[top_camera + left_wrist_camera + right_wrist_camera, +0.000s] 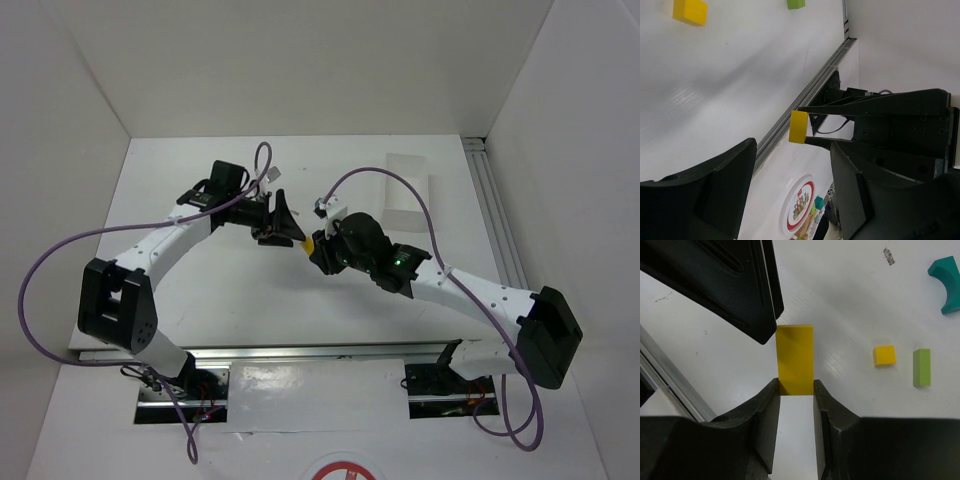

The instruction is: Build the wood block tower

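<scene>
My right gripper [795, 385] is shut on the near end of a long yellow post [795, 359], holding it above the table. In the top view the post [308, 243] shows as a yellow spot between the two grippers. My left gripper [790, 200] stands open just short of the post [799, 127], with nothing between its fingers [700, 195]. One of the left gripper's fingers [730, 285] hangs beside the post's far end. On the table below lie a small yellow cube [884, 355], a lime-green post [921, 367] and a teal arch [946, 271], all apart.
A white rectangular tray [405, 185] stands at the back right. An aluminium rail [805, 97] runs along the table's near edge, with a round sticker [799, 205] beyond it. The white enclosure's walls close in three sides.
</scene>
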Robot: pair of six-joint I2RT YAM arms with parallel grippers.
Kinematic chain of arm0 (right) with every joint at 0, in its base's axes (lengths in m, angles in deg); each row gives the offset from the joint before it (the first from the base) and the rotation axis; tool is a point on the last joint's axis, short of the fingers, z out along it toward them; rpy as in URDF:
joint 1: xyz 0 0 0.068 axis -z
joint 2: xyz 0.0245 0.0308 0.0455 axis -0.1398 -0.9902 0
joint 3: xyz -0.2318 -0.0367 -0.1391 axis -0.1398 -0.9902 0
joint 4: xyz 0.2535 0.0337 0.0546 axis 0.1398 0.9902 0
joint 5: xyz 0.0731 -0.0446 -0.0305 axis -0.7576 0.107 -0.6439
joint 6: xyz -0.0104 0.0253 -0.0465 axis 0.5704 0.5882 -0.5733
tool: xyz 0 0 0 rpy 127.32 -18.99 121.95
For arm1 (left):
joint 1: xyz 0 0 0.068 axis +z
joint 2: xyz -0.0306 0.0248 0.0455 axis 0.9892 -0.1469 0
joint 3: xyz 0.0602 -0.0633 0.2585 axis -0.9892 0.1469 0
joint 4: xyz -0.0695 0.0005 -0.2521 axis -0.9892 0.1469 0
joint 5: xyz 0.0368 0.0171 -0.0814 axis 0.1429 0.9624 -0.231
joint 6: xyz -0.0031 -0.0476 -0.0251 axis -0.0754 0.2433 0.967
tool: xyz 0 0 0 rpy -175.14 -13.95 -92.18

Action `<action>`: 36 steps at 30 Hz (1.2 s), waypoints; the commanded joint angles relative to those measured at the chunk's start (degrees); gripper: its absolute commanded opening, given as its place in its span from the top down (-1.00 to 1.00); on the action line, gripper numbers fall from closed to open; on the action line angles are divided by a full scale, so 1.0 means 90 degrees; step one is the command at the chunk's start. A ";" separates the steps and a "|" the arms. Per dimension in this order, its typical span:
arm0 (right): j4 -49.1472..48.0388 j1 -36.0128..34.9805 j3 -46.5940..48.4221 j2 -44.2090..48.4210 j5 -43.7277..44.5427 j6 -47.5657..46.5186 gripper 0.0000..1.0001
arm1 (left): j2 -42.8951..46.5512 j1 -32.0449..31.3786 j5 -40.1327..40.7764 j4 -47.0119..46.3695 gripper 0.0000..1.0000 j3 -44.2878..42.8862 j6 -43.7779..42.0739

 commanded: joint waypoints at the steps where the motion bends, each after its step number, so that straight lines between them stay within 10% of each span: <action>1: -0.0002 -0.0050 -0.0012 0.0212 0.0124 0.0031 0.59 | -0.0031 -0.0121 -0.0236 -0.0223 -0.45 0.0029 0.0029; 20: -0.0002 -0.0167 -0.0012 0.0270 0.0183 0.0031 0.59 | -0.0217 -0.0414 -0.0382 -0.0467 0.06 0.0029 0.0156; 36: 0.0057 -0.0167 -0.0071 0.0212 0.0183 0.0031 0.59 | -0.0100 -0.0414 0.0018 -0.0272 -0.02 -0.0030 0.0215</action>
